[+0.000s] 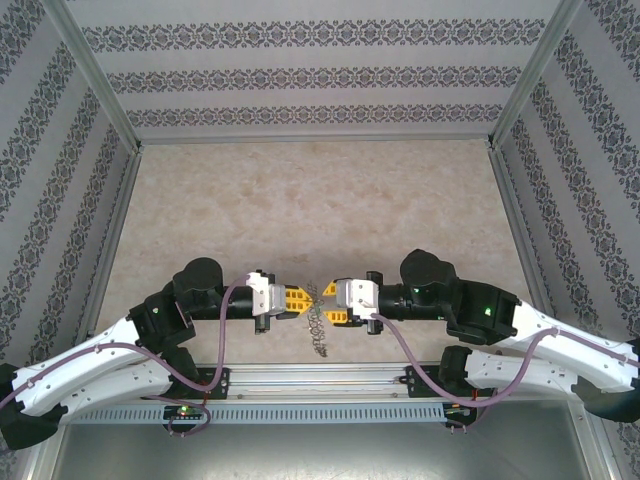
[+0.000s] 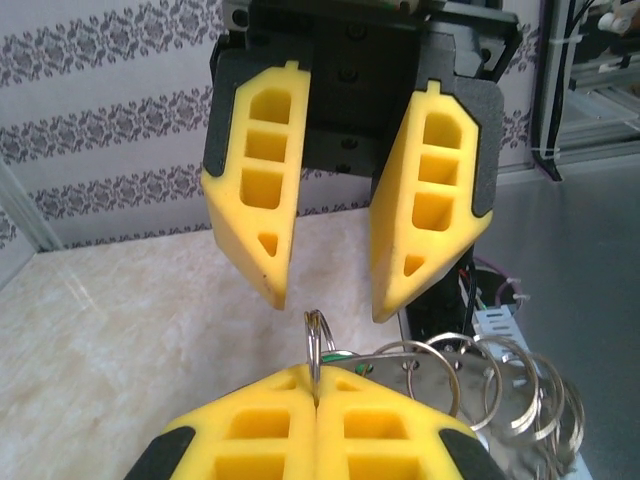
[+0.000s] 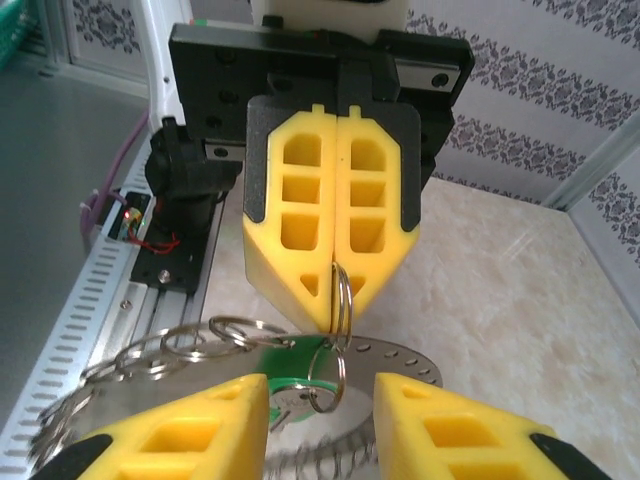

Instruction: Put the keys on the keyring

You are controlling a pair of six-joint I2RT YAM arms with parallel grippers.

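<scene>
Looking down from the top external view, a beige marbled stone-look worktop [image 1: 320,200] fills the middle of the frame. It is boxed in on three sides by pale walls papered with dark floral stripes [image 1: 320,75] and edged by bare aluminium frame posts [image 1: 310,141]. A grey metal rail [image 1: 320,378] runs along the lower edge, where both white arms are bolted. The arms meet nose to nose at lower centre, the left pincer [image 1: 305,300] facing the right pincer [image 1: 327,308]. Just below them hangs the keyring [image 1: 318,338], a thin dark wiry metal coil, held above the worktop.

In the left wrist view the left pincer's yellow foam fingers [image 2: 250,440] sit at the bottom centre, pressed flat together. They are clamped on a small silvery loop of the keyring that stands up between them. The other silvery loops [image 2: 490,385] fan out to the lower right. The right pincer fills the upper half, its two yellow fingers standing clearly apart with nothing between them. Striped wallpaper covers the left background above the beige worktop.

In the right wrist view the right pincer [image 3: 322,400] is at the bottom, parted and gripping nothing. The tiny key with a bright green head [image 3: 283,383] hangs in its gap from the pinched loop. The left pincer is closed at upper centre. A white slotted cable duct [image 3: 60,340] crosses the lower left, and the worktop and striped wall lie to the right.
</scene>
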